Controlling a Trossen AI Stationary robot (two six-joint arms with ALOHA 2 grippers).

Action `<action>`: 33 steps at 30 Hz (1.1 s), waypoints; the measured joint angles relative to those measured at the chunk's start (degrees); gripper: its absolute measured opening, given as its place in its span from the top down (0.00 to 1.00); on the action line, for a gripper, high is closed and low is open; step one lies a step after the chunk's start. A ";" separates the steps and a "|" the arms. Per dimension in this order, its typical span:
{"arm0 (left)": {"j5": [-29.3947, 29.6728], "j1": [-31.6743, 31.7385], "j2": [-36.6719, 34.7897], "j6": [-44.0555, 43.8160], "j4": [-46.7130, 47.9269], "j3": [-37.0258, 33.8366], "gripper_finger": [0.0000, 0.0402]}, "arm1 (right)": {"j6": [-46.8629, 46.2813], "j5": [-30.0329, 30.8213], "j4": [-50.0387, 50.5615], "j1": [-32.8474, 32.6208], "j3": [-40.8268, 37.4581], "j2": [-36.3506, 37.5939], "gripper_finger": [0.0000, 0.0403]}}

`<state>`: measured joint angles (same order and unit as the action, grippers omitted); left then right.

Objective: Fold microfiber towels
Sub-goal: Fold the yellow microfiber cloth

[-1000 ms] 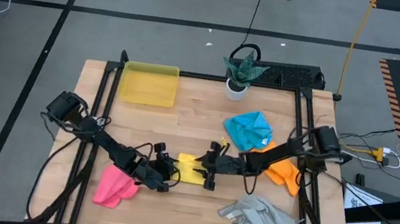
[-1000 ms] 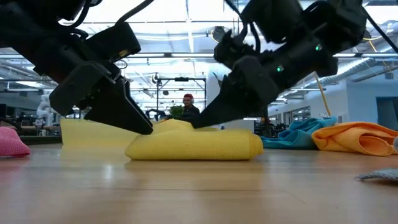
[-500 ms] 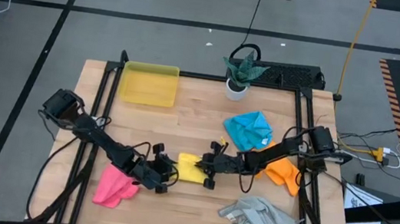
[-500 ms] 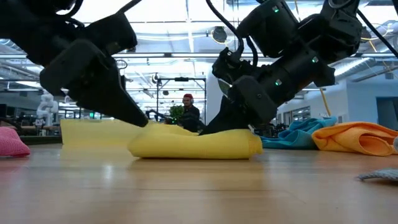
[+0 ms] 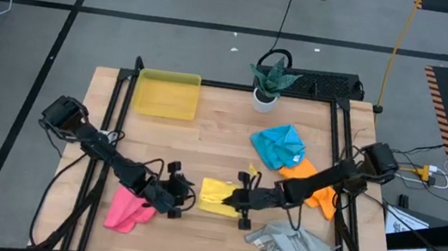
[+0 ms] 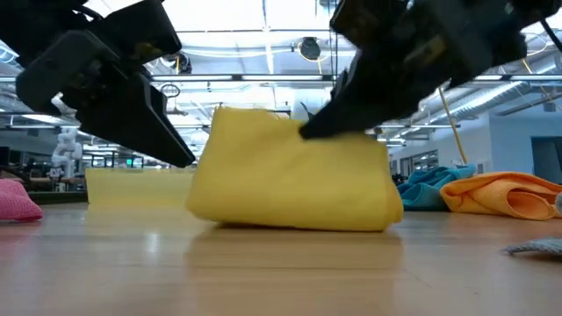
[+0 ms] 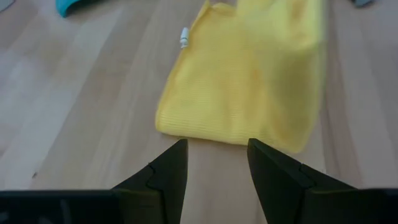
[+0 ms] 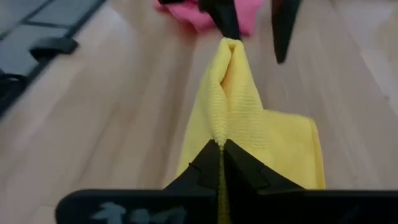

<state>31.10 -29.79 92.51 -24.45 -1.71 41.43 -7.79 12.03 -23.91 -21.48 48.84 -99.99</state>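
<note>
Right gripper: fingers clamped on yellow towel edge, lifted off worktop.
Left gripper: fingers apart, low beside towel.

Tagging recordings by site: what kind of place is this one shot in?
Probably a robotics lab in a large open workspace. The wooden table sits on a grey floor marked with taped lines, cables trail across it, and the low view shows high ceiling lights.
</note>
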 joint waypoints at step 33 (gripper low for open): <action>-13.01 1.60 14.32 22.91 -21.83 -0.02 0.58 | -5.63 4.39 3.82 1.57 0.02 1.82 0.99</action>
<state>18.09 -28.19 106.83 -1.54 -23.54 41.41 -13.43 16.42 -20.09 -19.91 48.86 -98.17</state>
